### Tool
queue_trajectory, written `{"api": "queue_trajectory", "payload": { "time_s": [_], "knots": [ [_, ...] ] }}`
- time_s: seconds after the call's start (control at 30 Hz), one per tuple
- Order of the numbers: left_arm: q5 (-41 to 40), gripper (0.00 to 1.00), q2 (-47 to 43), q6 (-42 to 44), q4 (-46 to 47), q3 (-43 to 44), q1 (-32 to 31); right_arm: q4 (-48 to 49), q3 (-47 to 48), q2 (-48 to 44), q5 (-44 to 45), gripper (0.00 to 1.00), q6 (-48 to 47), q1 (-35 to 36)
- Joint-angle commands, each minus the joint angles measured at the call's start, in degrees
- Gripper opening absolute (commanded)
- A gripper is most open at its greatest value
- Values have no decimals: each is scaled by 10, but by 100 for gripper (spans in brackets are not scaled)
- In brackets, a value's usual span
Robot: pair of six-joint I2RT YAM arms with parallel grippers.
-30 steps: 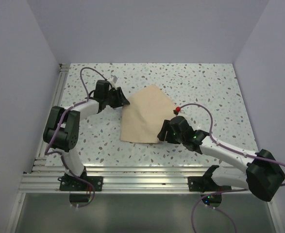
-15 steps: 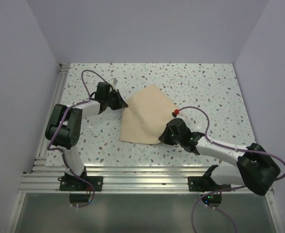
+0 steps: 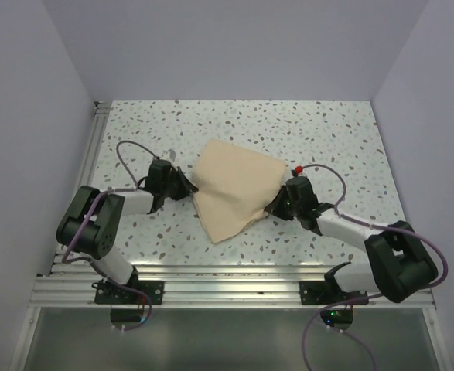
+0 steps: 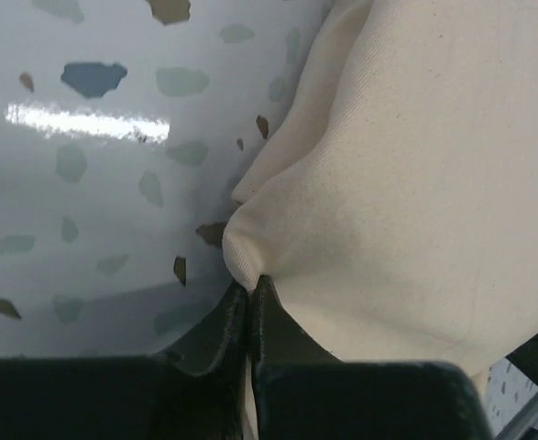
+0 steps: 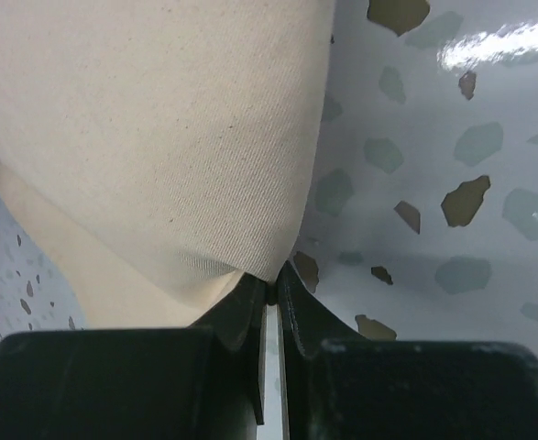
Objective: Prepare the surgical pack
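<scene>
Your left gripper (image 4: pixel 252 291) and right gripper (image 5: pixel 270 286) each pinch the tan cloth (image 3: pixel 230 185). It lies between them, side to side.

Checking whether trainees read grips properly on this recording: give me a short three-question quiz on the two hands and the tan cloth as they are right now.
1. True or false: the left hand is shut on an edge of the large plain tan cloth sheet.
2. Where does the right hand pinch the cloth? A) at the edge on the right arm's side B) at its middle C) nowhere
3. Short answer: what surface shows beside the cloth in both wrist views?
Key: 1 true; 2 A; 3 the white speckled table top.
</scene>
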Motion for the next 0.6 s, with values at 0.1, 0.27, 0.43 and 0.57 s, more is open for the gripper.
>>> {"api": "queue_trajectory", "payload": {
  "time_s": [0.1, 0.27, 0.43, 0.57],
  "knots": [
    [-198, 0, -123, -116, 59, -170, -95, -33, 56, 68, -4, 0, -60, -54],
    [-311, 0, -248, -216, 3, -248, -152, -62, 116, 110, -1, 0, -88, -91],
    [-383, 0, -344, -281, -58, -281, -209, -82, 189, 164, -2, 0, -109, -104],
    [-410, 8, -334, -292, -67, -275, -251, -88, 231, 200, -21, 5, -126, -112]
  ]
}}
